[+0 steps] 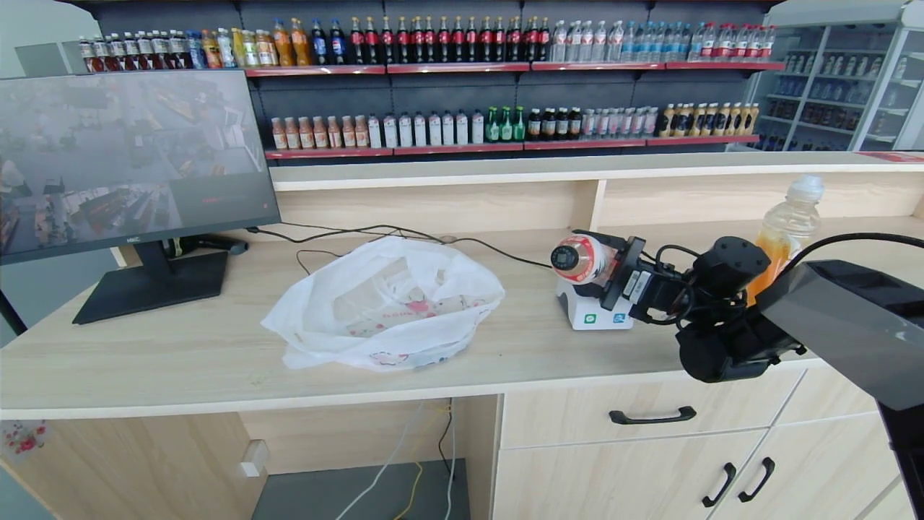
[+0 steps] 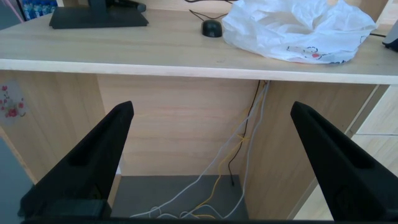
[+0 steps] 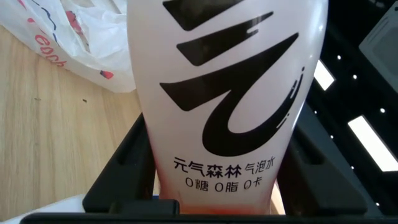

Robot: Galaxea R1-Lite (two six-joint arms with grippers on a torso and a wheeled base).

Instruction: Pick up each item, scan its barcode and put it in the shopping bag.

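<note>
Now R tool [image 1: 603,264] grips bottle [image 1: 576,258], prob. above scanner [image 1: 593,313].

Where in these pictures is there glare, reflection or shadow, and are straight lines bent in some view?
Head view: the monitor mirrors the room; the front edge of the counter bows, as through a wide lens. Left wrist view: shade under the counter, the shopping bag brightly lit. Right wrist view: bright bars, the lamps themselves, on the dark ceiling beside the bottle.

R arm [image 1: 729,339] blk — looped cables, white stickers [image 1: 635,284].
</note>
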